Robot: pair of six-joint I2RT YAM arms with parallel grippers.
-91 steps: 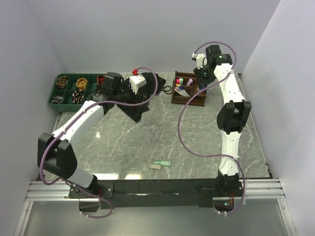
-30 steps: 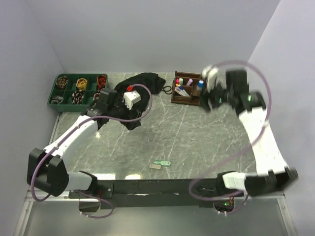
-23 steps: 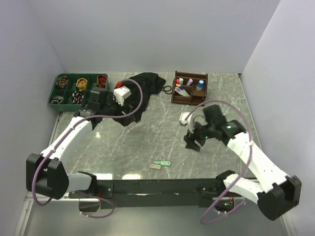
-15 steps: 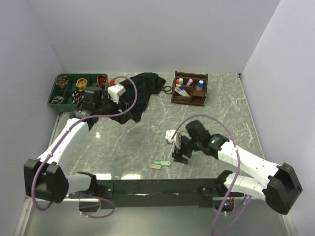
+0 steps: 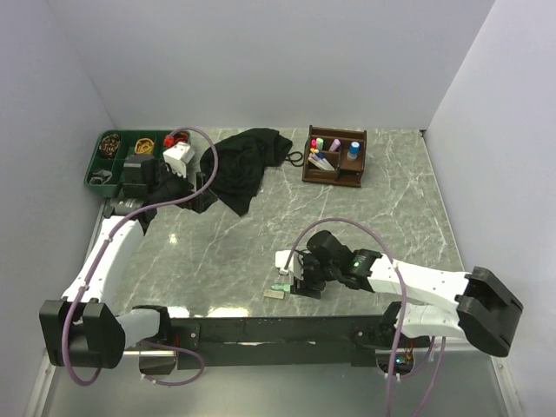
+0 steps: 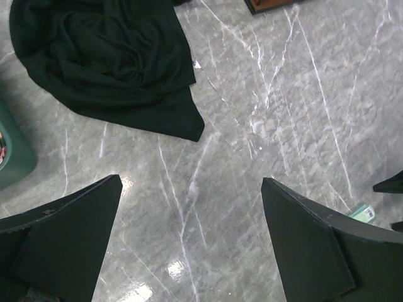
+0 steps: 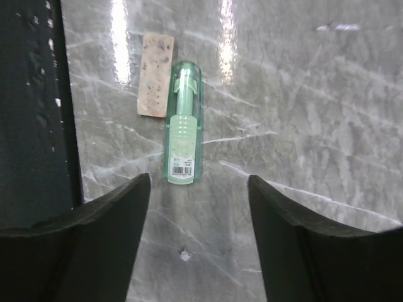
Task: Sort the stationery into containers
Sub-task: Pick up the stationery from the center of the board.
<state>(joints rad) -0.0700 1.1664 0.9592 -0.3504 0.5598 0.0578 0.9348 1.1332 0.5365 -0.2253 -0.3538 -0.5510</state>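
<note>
While right claw (image 7: 198, 184) gapes over translucent green highlighter (image 7: 184, 123) (flat speckled eraser (image 7: 155, 74) alongside), left claw (image 6: 190, 184) spread.

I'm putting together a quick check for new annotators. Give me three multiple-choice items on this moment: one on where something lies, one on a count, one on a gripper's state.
1. Where does the green highlighter lie?
A. in the wooden organiser
B. on the table beside the eraser
C. on the black cloth

2. How many loose pieces lie below the right gripper?
A. none
B. two
C. five

3. How do the right gripper's jaws stand?
A. shut on the green highlighter
B. shut on the black cloth
C. open, holding nothing

Answers: 1 B, it lies on bare marble next to the eraser; 2 B, only the green highlighter and the eraser show there; 3 C, the fingers stand well apart with nothing between them.
</note>
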